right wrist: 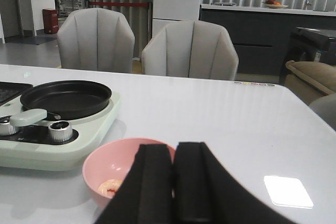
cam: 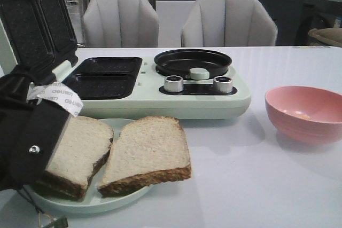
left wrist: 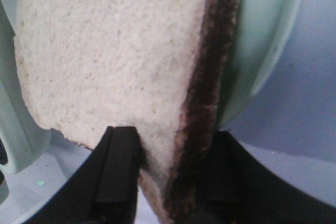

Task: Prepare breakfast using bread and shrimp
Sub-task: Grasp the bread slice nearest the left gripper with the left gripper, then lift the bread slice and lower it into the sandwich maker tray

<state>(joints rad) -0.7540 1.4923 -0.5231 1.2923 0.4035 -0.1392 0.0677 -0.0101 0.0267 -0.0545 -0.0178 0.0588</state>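
Note:
Two bread slices lie on a pale green plate (cam: 107, 200) at the front left. My left gripper (left wrist: 170, 140) is closing on the edge of the left slice (cam: 80, 150), one finger on its pale crumb (left wrist: 115, 56) and one on the dark crust side. The left arm (cam: 32, 148) hides part of that slice. The right slice (cam: 149, 150) lies free beside it. The shrimp (right wrist: 109, 186) lies in a pink bowl (right wrist: 113, 156). My right gripper (right wrist: 174, 148) is shut and empty, just this side of the bowl.
A pale green breakfast maker (cam: 160, 104) stands behind the plate, with its lid (cam: 32, 20) raised, two black sandwich wells (cam: 101, 78) and a small black pan (cam: 192, 62). The pink bowl (cam: 278, 97) stands at the right. Two grey chairs stand behind the table.

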